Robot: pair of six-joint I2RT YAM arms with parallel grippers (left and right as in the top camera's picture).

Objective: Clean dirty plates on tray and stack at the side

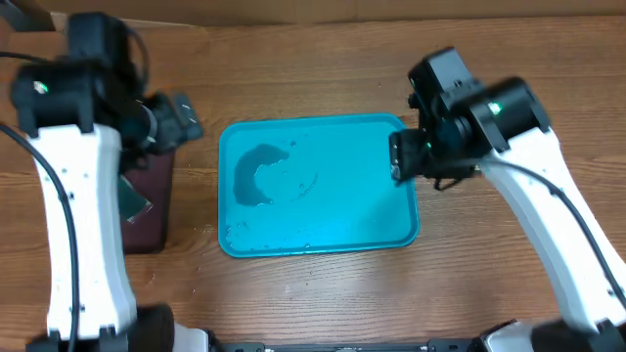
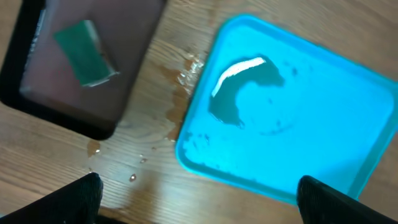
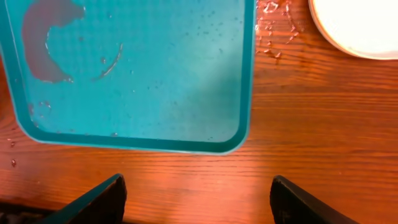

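The turquoise tray (image 1: 342, 210) lies mid-table with no plates on it, only a dark wet smear (image 1: 256, 176). It also shows in the left wrist view (image 2: 311, 124) and the right wrist view (image 3: 174, 81). One white plate (image 3: 360, 28) shows on the wood beside the tray's right side; in the overhead view my right arm hides it. The yellow-green and mint-blue plates are out of view. My left gripper (image 2: 199, 205) is open and empty over the wood between the two trays. My right gripper (image 3: 199, 199) is open and empty, at the tray's right edge (image 1: 401, 158).
A black tray with a maroon inside (image 1: 147, 220) sits at the left and holds a green sponge (image 2: 84, 53). Water drops lie on the wood by the turquoise tray's corners (image 2: 180, 81) (image 3: 273, 25).
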